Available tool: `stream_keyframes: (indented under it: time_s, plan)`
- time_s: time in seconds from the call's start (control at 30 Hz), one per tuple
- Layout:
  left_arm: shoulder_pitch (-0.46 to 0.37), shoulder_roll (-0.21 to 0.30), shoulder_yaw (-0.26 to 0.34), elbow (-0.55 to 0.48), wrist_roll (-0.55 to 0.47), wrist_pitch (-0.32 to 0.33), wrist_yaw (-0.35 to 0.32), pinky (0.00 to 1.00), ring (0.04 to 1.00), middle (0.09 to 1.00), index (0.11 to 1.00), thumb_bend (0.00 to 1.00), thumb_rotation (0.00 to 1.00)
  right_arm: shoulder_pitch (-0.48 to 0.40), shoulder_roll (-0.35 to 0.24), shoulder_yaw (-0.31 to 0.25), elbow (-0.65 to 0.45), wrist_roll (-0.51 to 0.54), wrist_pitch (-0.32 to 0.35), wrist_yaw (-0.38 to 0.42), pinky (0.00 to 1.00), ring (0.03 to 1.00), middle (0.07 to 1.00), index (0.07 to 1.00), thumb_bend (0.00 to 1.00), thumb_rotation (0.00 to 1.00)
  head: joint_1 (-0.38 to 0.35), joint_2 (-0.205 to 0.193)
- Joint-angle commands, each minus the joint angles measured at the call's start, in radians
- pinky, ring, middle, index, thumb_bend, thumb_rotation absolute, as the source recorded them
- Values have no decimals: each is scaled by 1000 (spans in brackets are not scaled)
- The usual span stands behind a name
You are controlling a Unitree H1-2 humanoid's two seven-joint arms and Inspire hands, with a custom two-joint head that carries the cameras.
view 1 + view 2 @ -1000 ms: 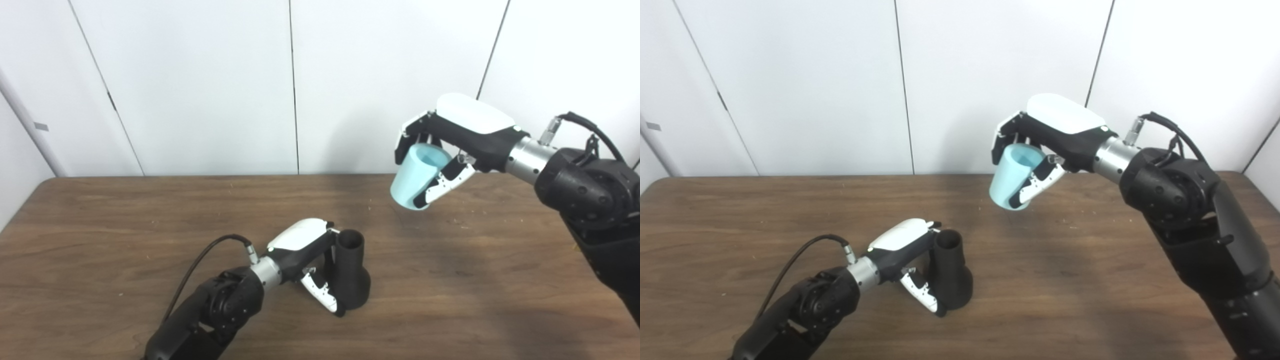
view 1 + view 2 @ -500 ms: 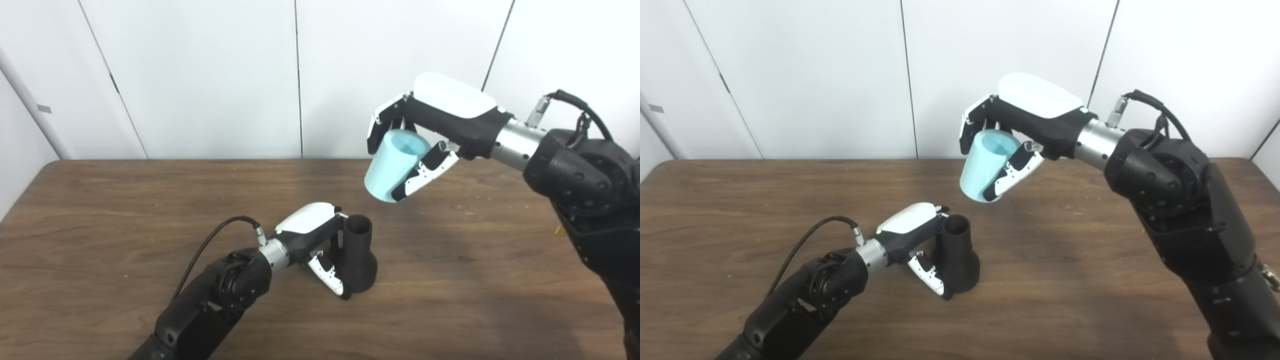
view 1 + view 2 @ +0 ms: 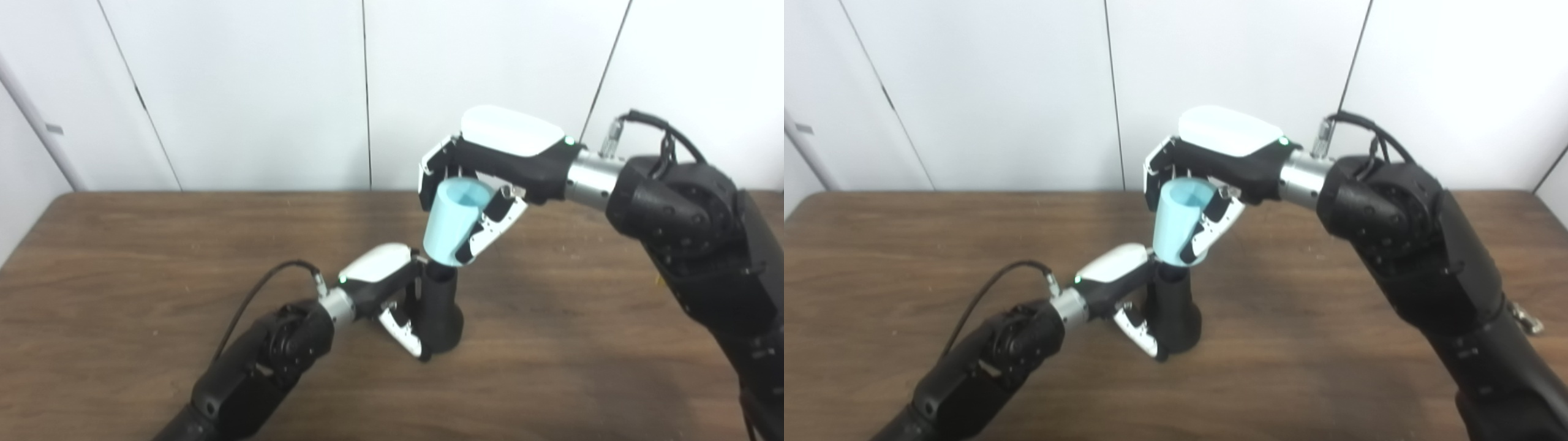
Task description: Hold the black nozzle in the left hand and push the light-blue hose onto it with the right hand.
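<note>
one matte black flared nozzle (image 3: 440, 309) clamped in left hand (image 3: 392, 293), one smooth tapered light-blue hose (image 3: 454, 222) gripped in right hand (image 3: 490, 174), wood-grain surface (image 3: 122, 257) below

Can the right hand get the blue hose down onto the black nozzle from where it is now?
Probably yes. The right hand holds the light-blue hose right above the black nozzle, whose top looks unobstructed; the left hand grips the nozzle's side only. The hose is slightly tilted, so it may need straightening.

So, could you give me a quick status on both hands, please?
Left robot hand shut on black nozzle, upright on table. Right robot hand holding light-blue hose at nozzle's top. Nothing between them.
</note>
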Motion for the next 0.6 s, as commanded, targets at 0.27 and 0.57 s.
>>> stream_keyframes:
  time_s: [0.27, 0.57]
  plan:
    - [61, 2, -55, 28, 29, 40, -99, 1000, 576, 482, 484, 526, 0, -63, -3, 25, 10, -44, 29, 35, 354, 445, 487, 482, 502, 0, -1, 11]
    - [60, 9, -54, 14, 24, 49, -109, 1000, 581, 481, 484, 526, 0, -74, 12, 34, 33, -53, 30, 41, 368, 438, 484, 485, 503, 0, -3, 15]
